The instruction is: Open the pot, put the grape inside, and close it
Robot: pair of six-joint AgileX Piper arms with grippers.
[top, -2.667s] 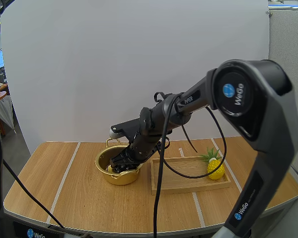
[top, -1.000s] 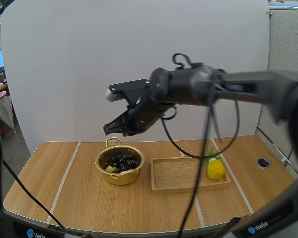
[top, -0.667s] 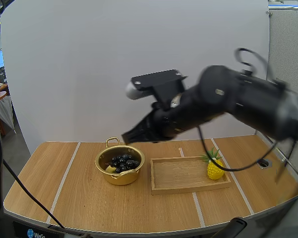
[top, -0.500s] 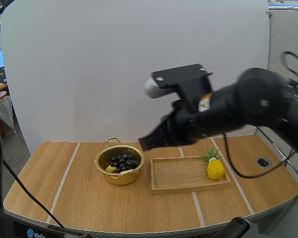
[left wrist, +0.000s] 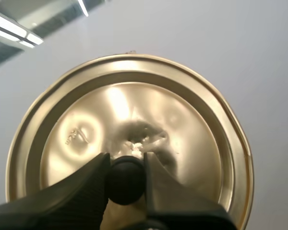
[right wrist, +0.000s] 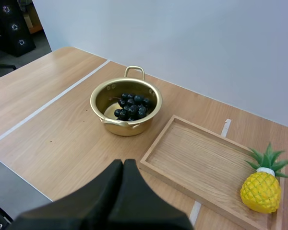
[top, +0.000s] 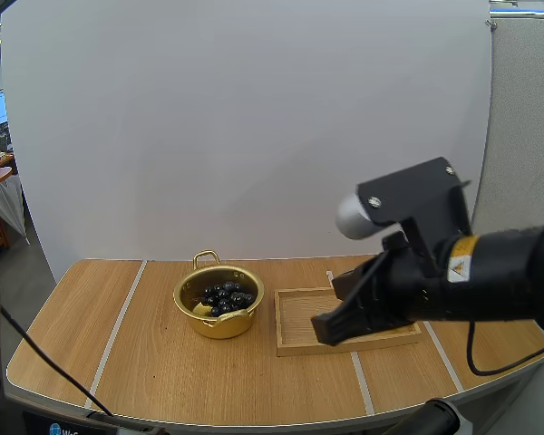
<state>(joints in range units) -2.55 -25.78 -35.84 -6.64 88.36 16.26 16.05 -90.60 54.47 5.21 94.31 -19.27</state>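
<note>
Your left fingers (left wrist: 101, 168) are clamped on the black knob (left wrist: 126, 181) of the gold lid (left wrist: 134, 115), which they hold up in the air. Your right fingers (right wrist: 124, 168) lie pressed together with nothing between them, above the table (right wrist: 57, 134) near the front edge of the wooden tray (right wrist: 201, 163). The grapes (right wrist: 131, 105) sit inside the open pot (right wrist: 129, 128), just left of the tray. A toy pineapple (right wrist: 260, 191) stands at the tray's right end.
</note>
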